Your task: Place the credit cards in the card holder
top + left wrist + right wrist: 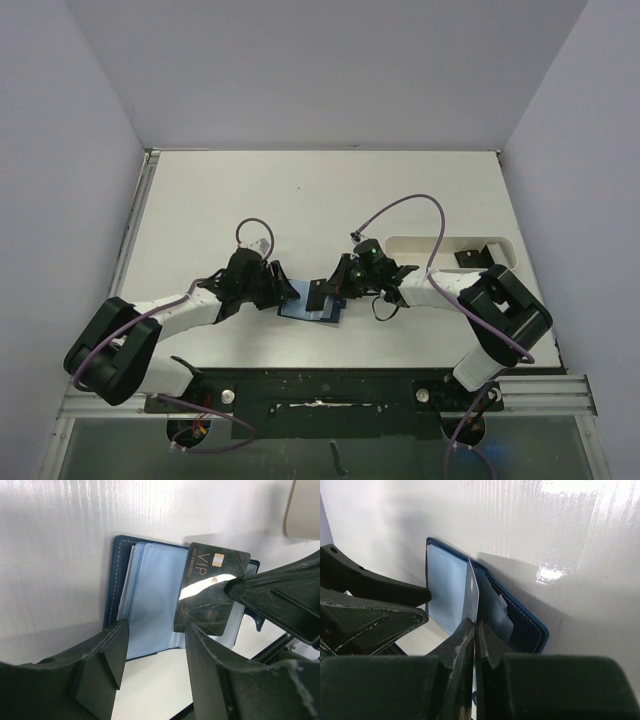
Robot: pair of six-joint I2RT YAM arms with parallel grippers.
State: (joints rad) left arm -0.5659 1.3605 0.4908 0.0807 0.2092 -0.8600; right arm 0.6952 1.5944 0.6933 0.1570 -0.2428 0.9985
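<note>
The card holder (308, 308) lies open on the table between my grippers, navy outside with light blue pockets (152, 605). My right gripper (338, 285) is shut on a black VIP credit card (212, 592) and holds it tilted over the holder's right half. In the right wrist view the card (473, 587) shows edge-on between the closed fingers (476, 626), its tip against the holder's pockets (447, 587). My left gripper (280, 288) is open and empty, with its fingers (107, 652) over the holder's near edge. More dark cards (480, 258) lie in the tray.
A long white oblong tray (440, 248) lies at the right, behind the right arm; its corner shows in the left wrist view (302, 507). The two grippers are close together over the holder. White walls enclose the table on three sides.
</note>
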